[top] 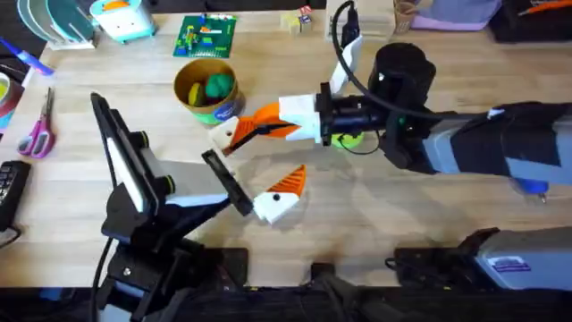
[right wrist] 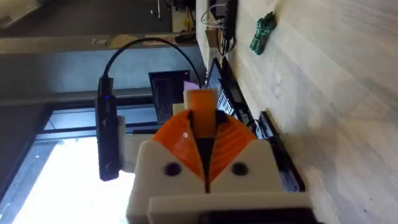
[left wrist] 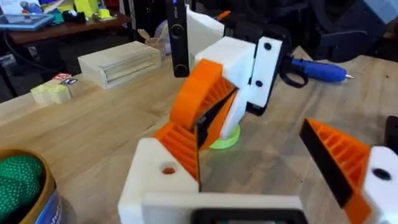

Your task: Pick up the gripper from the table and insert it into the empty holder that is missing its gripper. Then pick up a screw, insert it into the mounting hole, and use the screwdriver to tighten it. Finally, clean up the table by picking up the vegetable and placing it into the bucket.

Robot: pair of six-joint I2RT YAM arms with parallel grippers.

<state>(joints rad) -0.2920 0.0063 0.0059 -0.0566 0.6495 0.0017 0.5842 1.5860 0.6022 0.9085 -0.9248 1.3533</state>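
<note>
My right gripper [top: 250, 127] reaches in from the right with its orange pads pressed together. They pinch the end of the orange ribbed gripper [right wrist: 200, 102], which sits against the white holder [top: 221, 137] on my left arm's far finger. My left gripper [top: 255, 165] is spread open, and its near finger [top: 281, 192] also carries an orange tip. Just beyond, the bucket [top: 204, 107] holds the green vegetable [top: 217, 85]. The blue screwdriver [left wrist: 314, 70] lies on the table [top: 393, 215] at the near side of the right arm.
A lime-green disc [left wrist: 225, 140] lies under the right gripper. A wooden block [left wrist: 121, 62] and small cubes [left wrist: 53, 90] sit at the back, and a green brick board [top: 206, 36] lies beyond the bucket. Purple scissors [top: 36, 132] lie at the far left.
</note>
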